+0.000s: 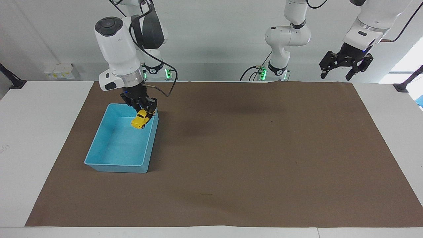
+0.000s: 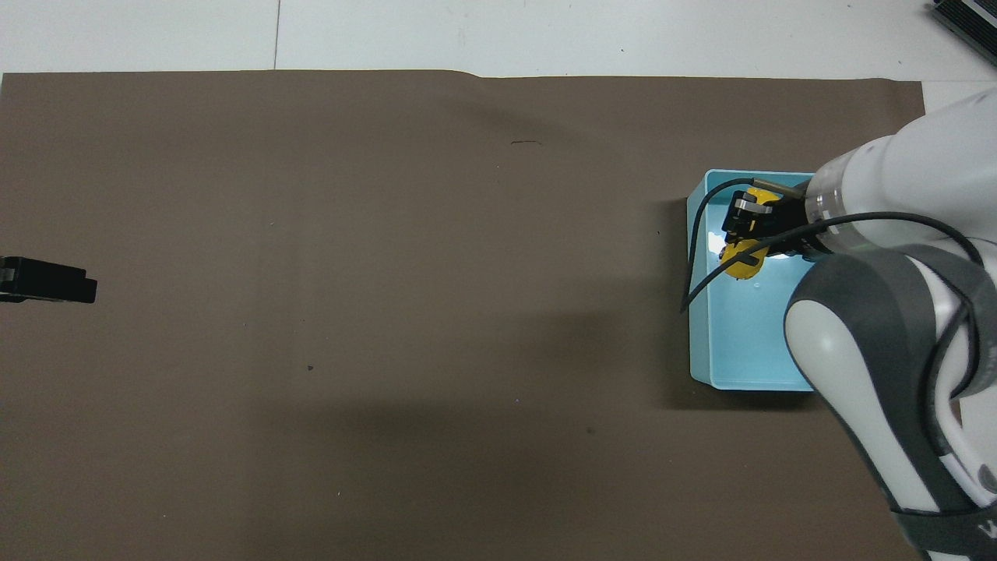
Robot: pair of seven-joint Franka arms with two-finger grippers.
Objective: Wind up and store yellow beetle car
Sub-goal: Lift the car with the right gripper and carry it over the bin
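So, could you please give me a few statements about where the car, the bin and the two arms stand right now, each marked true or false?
1. The right tool holds the yellow beetle car. True.
2. The car rests on the brown mat. False: it hangs in the air over the blue bin.
3. The left tool is open and holds nothing. True.
4. The left tool hovers over the bin. False: it waits raised at the left arm's end of the table.

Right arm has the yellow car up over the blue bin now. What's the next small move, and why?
Probably lower the right claw a little into the blue bin, then open it. The yellow beetle car hangs tilted in its grip above the bin's side nearest the middle of the mat, close to the rim, so dropping from here risks a bounce. The left claw waits, open.
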